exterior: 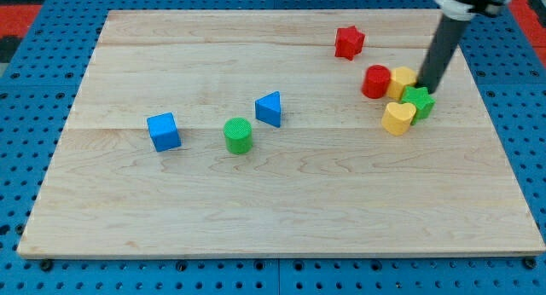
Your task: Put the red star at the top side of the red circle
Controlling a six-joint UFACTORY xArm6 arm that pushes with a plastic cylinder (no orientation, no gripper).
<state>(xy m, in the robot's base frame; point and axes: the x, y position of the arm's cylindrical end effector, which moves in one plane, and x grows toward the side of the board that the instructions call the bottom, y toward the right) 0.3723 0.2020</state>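
The red star [348, 42] lies near the view's top, right of centre. The red circle [375, 81] stands below and slightly right of it, with a gap between them. My tip [423, 87] comes down from the view's top right and ends just right of the yellow block [403, 80], at the top edge of the green star [418, 101]. The tip is to the right of the red circle and well below and right of the red star.
A yellow heart [397, 118] sits below the red circle, touching the green star. A blue triangle [269, 108], a green cylinder [238, 135] and a blue cube [163, 130] lie left of centre on the wooden board [273, 210].
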